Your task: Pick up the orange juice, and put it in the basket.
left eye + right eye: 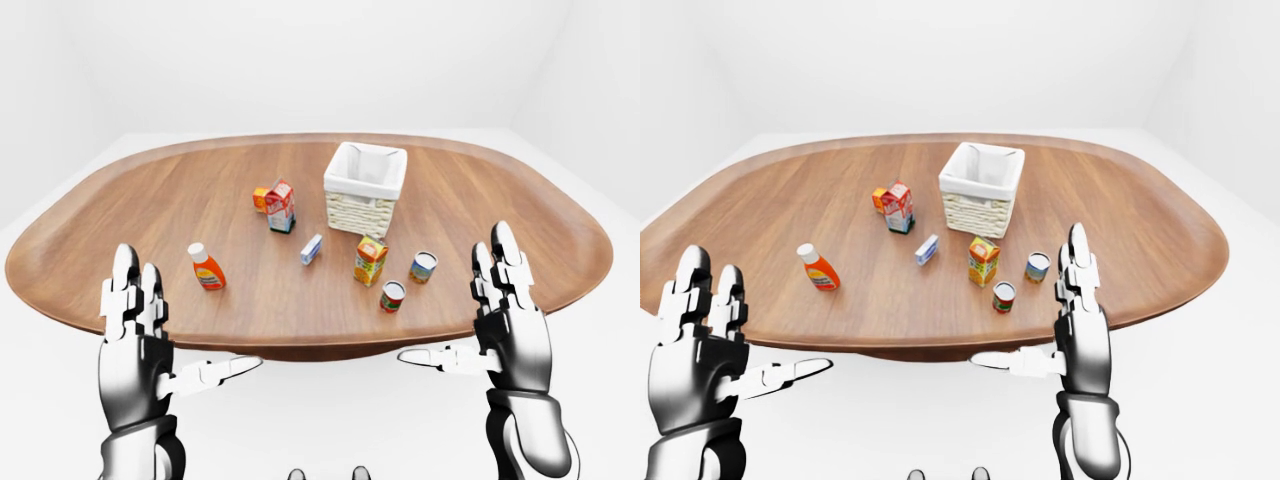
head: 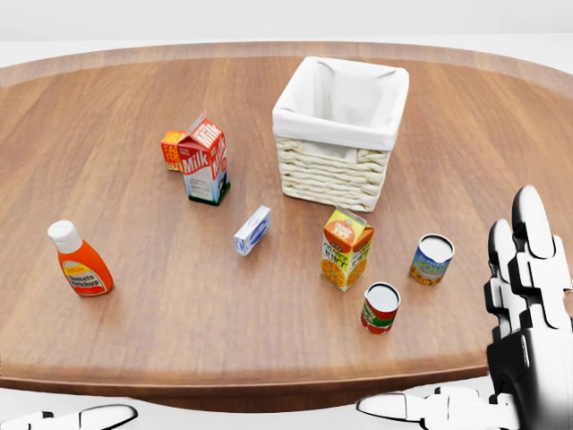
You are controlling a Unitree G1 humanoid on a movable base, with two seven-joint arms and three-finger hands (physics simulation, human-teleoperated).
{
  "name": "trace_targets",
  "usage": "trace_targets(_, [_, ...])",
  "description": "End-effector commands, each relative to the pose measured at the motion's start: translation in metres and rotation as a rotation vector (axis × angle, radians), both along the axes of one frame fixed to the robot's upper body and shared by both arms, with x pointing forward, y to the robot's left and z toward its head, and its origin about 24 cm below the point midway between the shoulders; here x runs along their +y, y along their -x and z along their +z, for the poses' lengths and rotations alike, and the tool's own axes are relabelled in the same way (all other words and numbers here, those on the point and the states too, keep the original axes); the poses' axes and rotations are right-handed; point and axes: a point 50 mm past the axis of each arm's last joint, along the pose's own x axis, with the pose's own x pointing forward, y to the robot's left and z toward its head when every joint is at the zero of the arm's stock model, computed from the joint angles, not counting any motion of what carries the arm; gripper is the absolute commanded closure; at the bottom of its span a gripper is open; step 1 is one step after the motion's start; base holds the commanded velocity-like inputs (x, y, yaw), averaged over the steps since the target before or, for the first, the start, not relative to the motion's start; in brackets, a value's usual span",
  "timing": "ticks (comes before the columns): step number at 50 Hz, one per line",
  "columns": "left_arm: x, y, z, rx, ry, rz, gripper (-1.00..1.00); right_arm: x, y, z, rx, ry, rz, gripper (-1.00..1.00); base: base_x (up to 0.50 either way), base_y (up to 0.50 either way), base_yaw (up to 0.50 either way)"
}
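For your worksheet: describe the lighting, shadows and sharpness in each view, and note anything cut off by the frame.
Head view: even, soft light; the orange juice casts only a faint shadow; everything is sharp, and the right robot hand is cropped at the edge. Left-eye view: a bright white room, no glare on the table, no blur.

White left hand [image 1: 140, 345] with three slender, rounded, segmented fingers, black at the joints; matching white right hand [image 1: 510, 330], same build; rounded fingertips; white forearms with dark wrist seams; no cables or markings visible.
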Motion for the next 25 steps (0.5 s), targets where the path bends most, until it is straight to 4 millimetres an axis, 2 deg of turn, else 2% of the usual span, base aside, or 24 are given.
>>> trace_targets(1, [-0.0022, -0.0009, -0.0001, -0.001, -0.001, -0.01, -1.0, 0.0014, 0.001, 0.0036, -0.015, 0.013, 0.003, -1.0, 0.5, 0.16, 0.0])
trace_targets(25, [-0.0075, -0.0023, -0.0015, 0.004, -0.011, -0.024, -1.0, 0.0068, 0.0007, 0.0059, -0.026, 0.02, 0.029, -1.0, 0.5, 0.16, 0.0])
